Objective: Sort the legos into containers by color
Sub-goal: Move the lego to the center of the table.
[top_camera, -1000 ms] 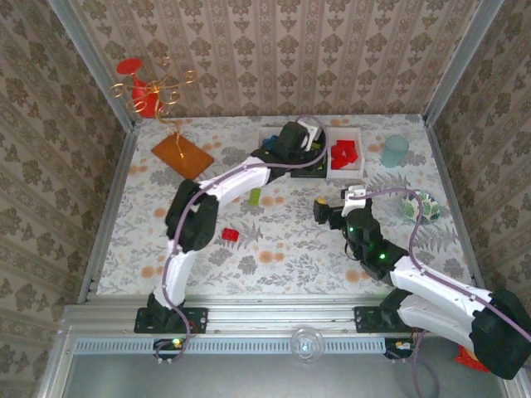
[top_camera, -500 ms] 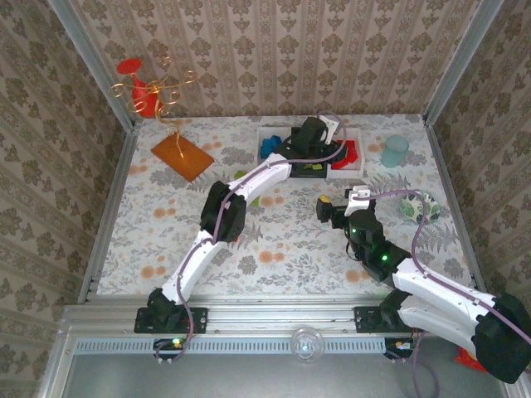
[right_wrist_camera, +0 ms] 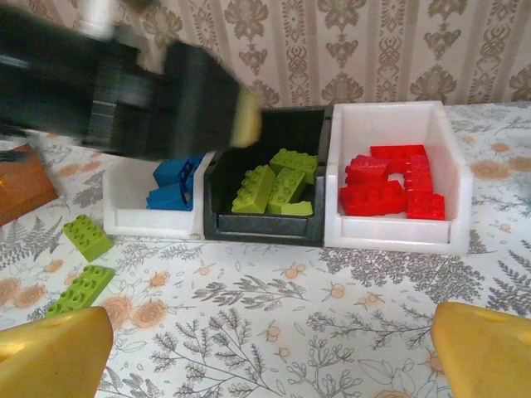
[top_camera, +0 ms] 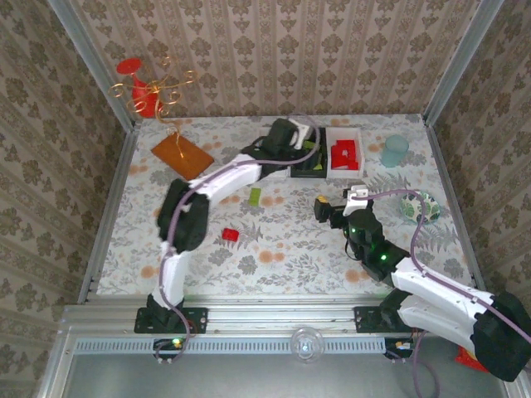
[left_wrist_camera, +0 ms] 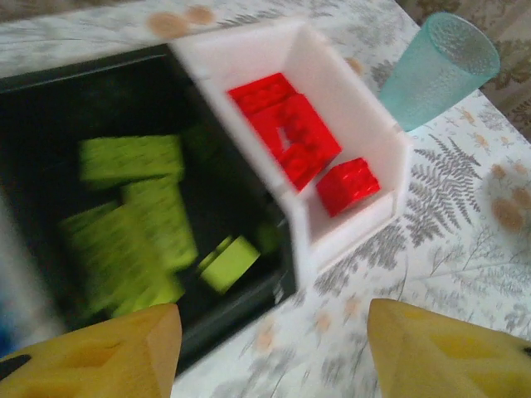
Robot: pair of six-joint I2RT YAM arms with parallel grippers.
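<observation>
Bins masked, bricks smeared
At the right wrist, the left arm (right_wrist_camera: 124,83) is a dark blur hiding the back of the left white bin (right_wrist_camera: 133,217); from above it masks that bin too. At the left wrist, green bricks (left_wrist_camera: 133,224) are smeared, the black bin (left_wrist_camera: 50,91) cut off.

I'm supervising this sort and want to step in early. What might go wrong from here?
The left end effector hangs close over the black bin; swinging away, it may clip the white bin of blue legos. The right end effector, if it heads for the loose green bricks, may cross the left arm.
</observation>
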